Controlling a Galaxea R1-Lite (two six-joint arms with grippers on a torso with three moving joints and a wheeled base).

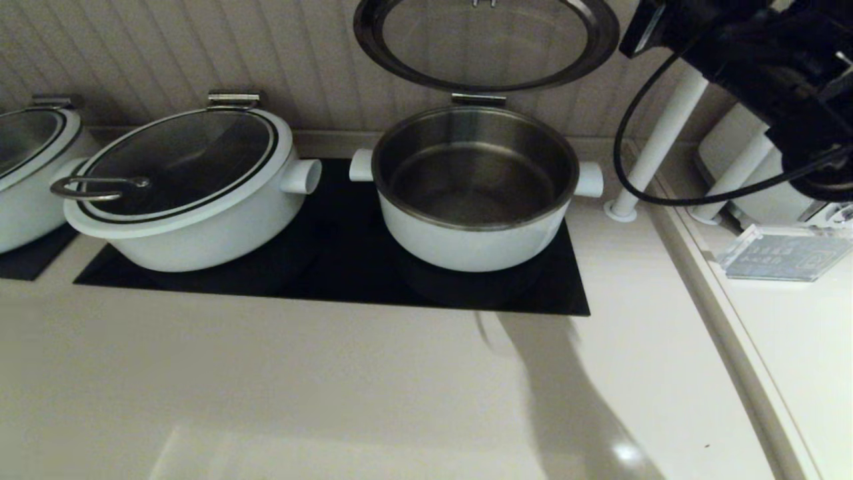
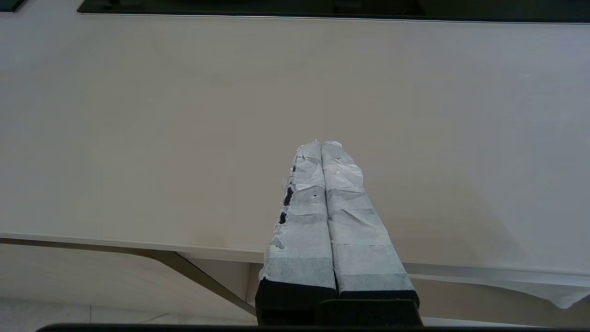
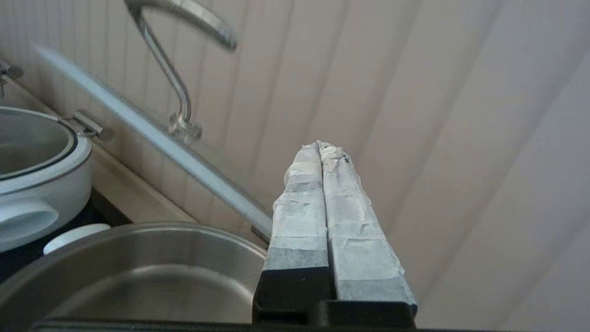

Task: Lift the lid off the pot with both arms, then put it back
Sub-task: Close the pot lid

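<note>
The pot (image 1: 466, 248) stands open on the black cooktop, its steel bowl empty; it also shows in the right wrist view (image 3: 138, 267). The lid (image 1: 486, 43) stands upright on the hinge clip behind the pot, leaning towards the wall. In the right wrist view I see the lid's rim (image 3: 152, 138) edge-on and its bent steel handle (image 3: 177, 74). My right gripper (image 3: 321, 145) is shut and empty, raised beside the pot's right side, close to the lid's rim; its arm (image 1: 766, 60) shows at the top right. My left gripper (image 2: 321, 144) is shut and empty over the bare counter's front edge.
A wider white pot (image 1: 180, 227) with a loop-handled lid sits to the left on the cooktop (image 1: 333, 273), and another pot (image 1: 26, 200) at the far left. White posts (image 1: 656, 147) and a clear sign stand (image 1: 786, 253) are at the right.
</note>
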